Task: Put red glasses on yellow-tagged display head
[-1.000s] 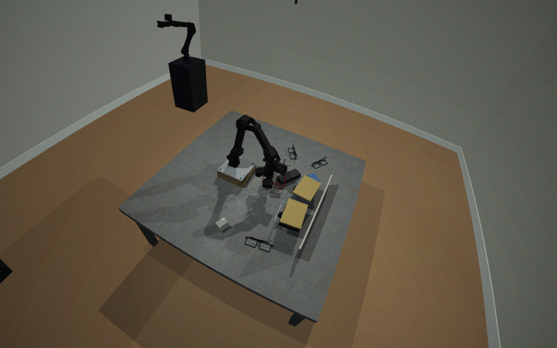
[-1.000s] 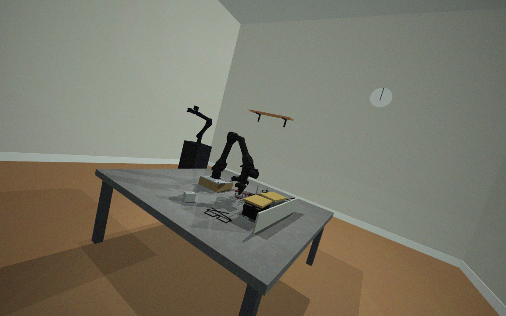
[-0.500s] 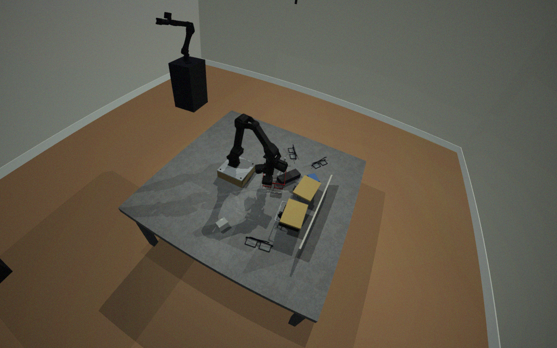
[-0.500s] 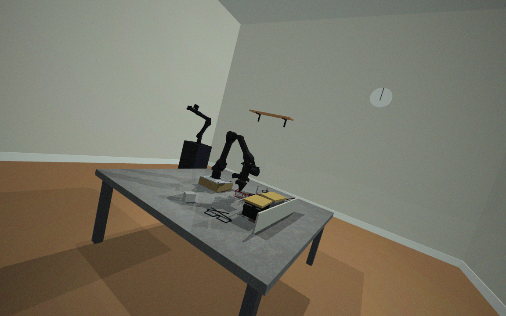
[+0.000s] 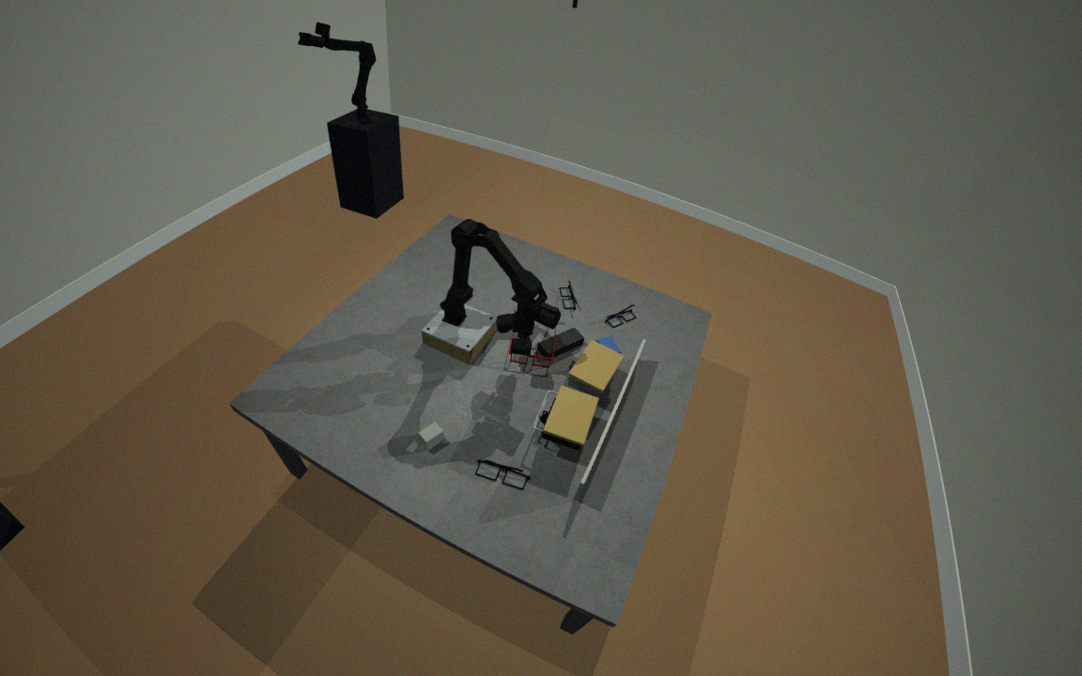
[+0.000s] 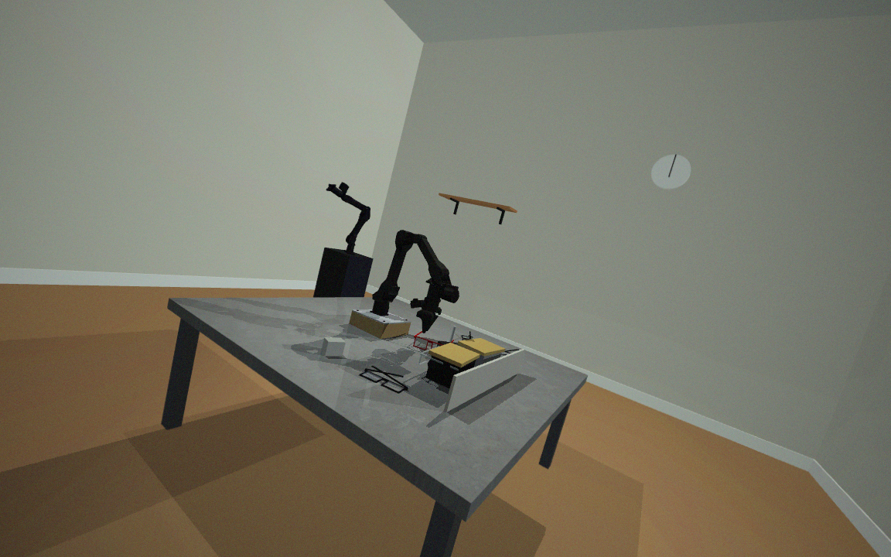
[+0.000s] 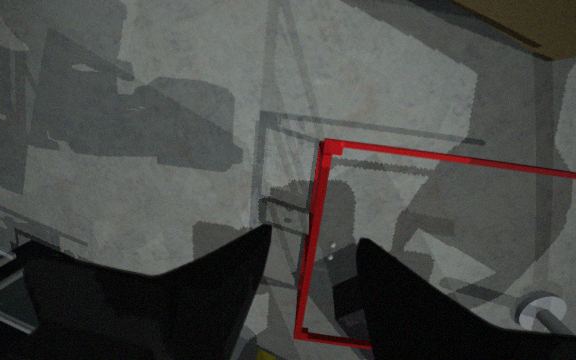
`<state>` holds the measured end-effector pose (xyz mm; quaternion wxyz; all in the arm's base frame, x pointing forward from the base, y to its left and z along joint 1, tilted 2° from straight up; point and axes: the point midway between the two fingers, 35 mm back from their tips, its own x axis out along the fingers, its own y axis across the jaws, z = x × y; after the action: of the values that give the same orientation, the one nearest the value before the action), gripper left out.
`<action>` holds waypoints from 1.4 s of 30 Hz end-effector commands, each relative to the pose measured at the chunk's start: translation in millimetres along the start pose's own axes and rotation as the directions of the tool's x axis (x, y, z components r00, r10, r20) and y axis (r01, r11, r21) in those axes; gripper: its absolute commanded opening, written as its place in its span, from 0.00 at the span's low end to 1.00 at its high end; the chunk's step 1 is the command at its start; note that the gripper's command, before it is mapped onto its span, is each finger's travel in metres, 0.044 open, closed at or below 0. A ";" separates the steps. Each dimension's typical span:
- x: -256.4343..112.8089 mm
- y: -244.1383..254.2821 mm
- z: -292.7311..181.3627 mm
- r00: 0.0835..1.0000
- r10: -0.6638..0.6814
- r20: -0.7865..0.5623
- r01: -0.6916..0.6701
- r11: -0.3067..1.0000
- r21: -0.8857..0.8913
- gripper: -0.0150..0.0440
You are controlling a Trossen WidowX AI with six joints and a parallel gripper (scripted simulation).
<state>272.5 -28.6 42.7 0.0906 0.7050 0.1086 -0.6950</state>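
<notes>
The red glasses (image 5: 554, 343) (image 6: 425, 338) (image 7: 468, 161) are beside the arm's base, low over the table; whether they touch it I cannot tell. My gripper (image 5: 520, 346) (image 6: 425, 328) (image 7: 314, 240) is open above them, with the red front rim between the spread fingertips in the wrist view and a gap on each side. Two display heads are dark blocks under yellowish top slabs, a farther one (image 5: 595, 366) (image 6: 481, 346) and a nearer one (image 5: 570, 415) (image 6: 454, 354). Pale-framed glasses show at the nearer head. A small yellow patch (image 7: 266, 355) shows at the wrist view's bottom edge; I cannot read either head's tag.
A dark box (image 5: 560, 342) lies between the red glasses and the farther head. A white panel (image 5: 612, 413) (image 6: 479, 379) stands to the right of the heads. Black glasses (image 5: 502, 474) (image 6: 384, 378) lie near the front, two more pairs lie at the back, and a pale cube (image 5: 432, 435) (image 6: 332, 346) sits leftward.
</notes>
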 end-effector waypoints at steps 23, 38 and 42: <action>12.7 -1.8 0.8 1.000 -0.001 0.014 0.001 1.000 0.004 0.49; 37.4 -1.9 1.1 1.000 -0.001 0.014 0.001 1.000 0.004 0.49; 43.8 -2.1 1.6 1.000 -0.001 0.014 0.001 1.000 0.004 0.49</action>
<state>273.5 -25.7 5.7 0.0912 0.7044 0.1094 -0.6954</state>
